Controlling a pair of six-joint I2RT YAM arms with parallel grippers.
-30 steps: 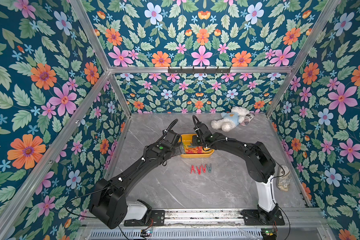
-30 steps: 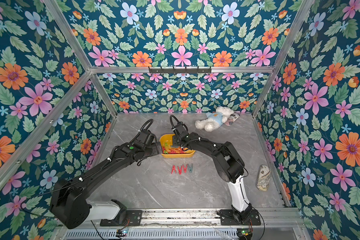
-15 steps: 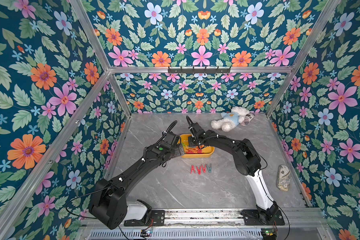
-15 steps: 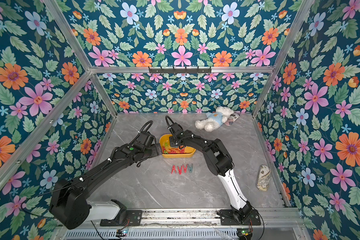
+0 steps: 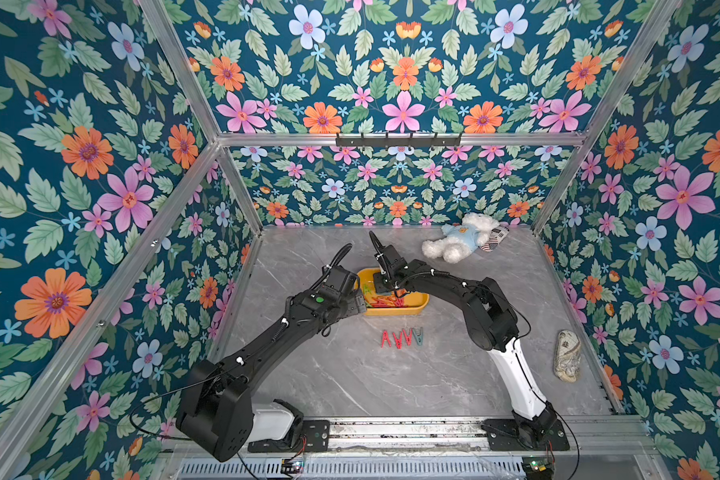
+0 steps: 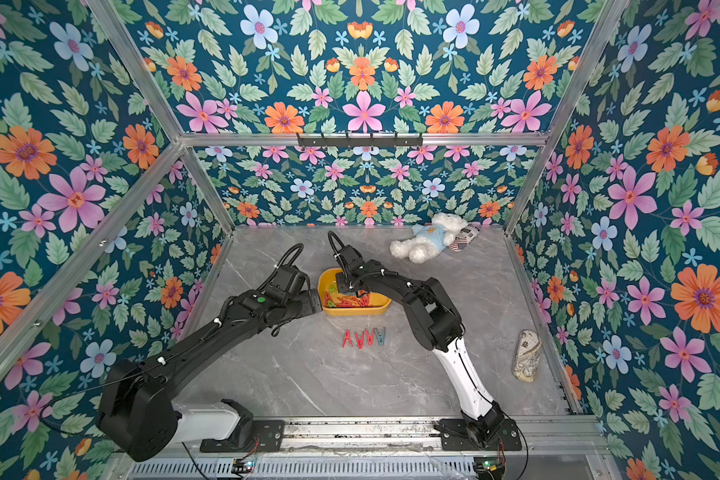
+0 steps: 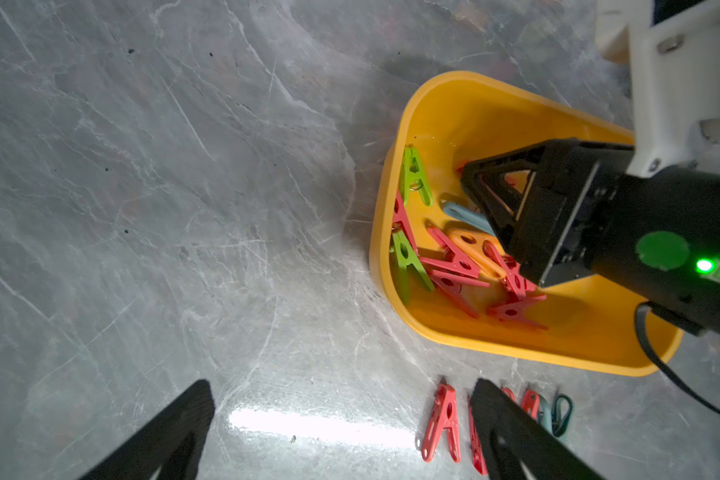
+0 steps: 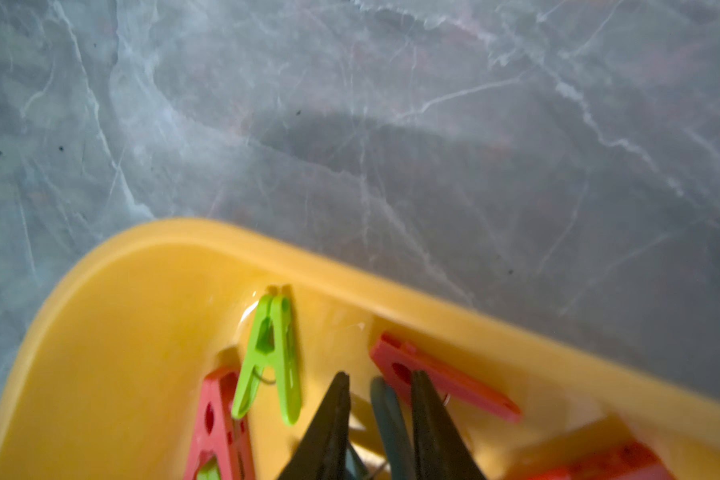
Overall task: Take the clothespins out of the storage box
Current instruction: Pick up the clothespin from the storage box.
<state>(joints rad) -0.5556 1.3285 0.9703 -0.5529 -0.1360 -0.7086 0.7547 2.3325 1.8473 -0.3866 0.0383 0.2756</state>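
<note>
Because most clothespins (image 7: 454, 266) lie jumbled in the storage box (image 5: 412, 308) mid-table, the right gripper (image 8: 380, 376) dips in from three o'clock, elbow folded high and wrist pitched down. Its fingers stand narrow either side of a grey-blue clothespin (image 8: 387, 415); whether they pinch it yet I cannot tell. A row of four pegs (image 5: 402, 337) lies at the box's six o'clock, seemingly set out for tidiness. The left gripper (image 7: 341, 432) hovers wide open and empty at nine o'clock, its arm stretched low.

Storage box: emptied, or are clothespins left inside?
Not empty. Several clothespins lie inside the storage box; four more sit in a row on the table.
</note>
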